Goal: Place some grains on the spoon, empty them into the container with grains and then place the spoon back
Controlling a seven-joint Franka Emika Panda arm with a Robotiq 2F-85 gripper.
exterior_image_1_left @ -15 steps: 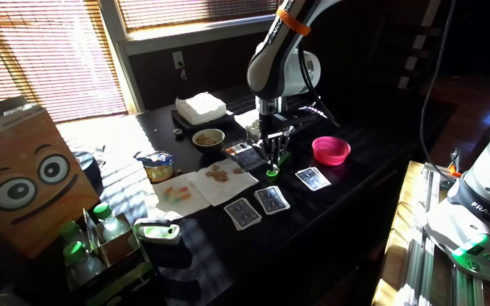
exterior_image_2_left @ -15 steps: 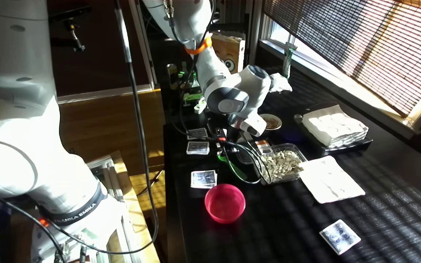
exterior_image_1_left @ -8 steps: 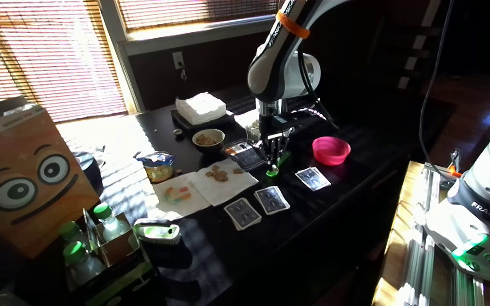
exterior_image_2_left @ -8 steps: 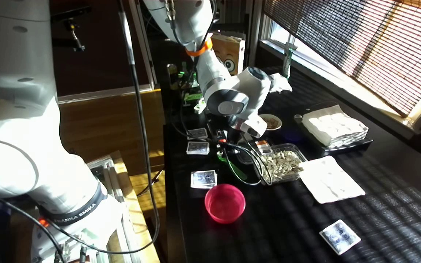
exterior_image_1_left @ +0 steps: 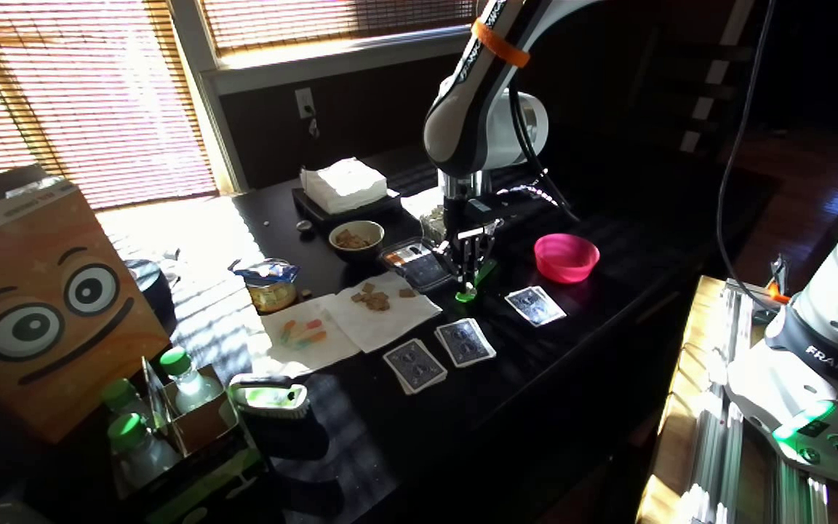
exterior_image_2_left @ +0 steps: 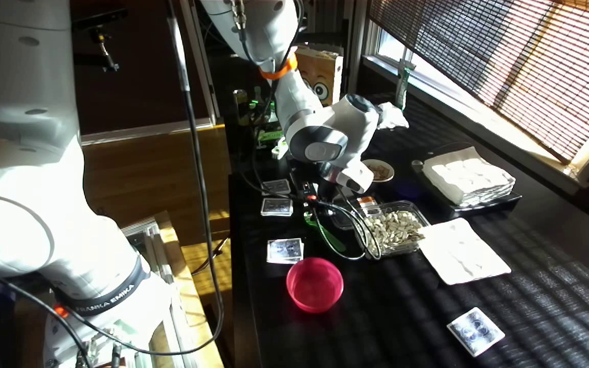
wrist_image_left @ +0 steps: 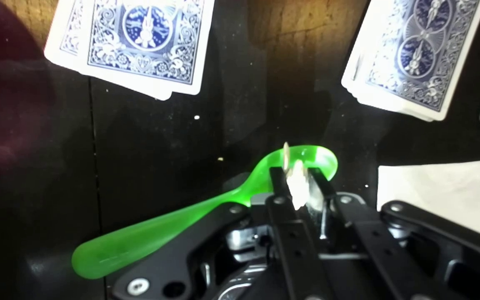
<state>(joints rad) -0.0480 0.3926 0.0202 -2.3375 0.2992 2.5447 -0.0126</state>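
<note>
Probably this is the loading step: over the bowl of the spoon (wrist_image_left: pixel 194 214), the gripper (wrist_image_left: pixel 297 173) stands narrow, grains (wrist_image_left: pixel 298 185) between its tips, whether pinched or loose I cannot tell. Near the spoon's handle sits the container with grains (exterior_image_2_left: pixel 402 250). Next it should likely release gently, then rise.

"FRANKA EMIKA" reads on the robot's base collar (exterior_image_2_left: pixel 108 297); "FRANKA" along the arm link (exterior_image_1_left: pixel 473 94); the orange carton's (exterior_image_1_left: pixel 62 306) printing is illegible.
</note>
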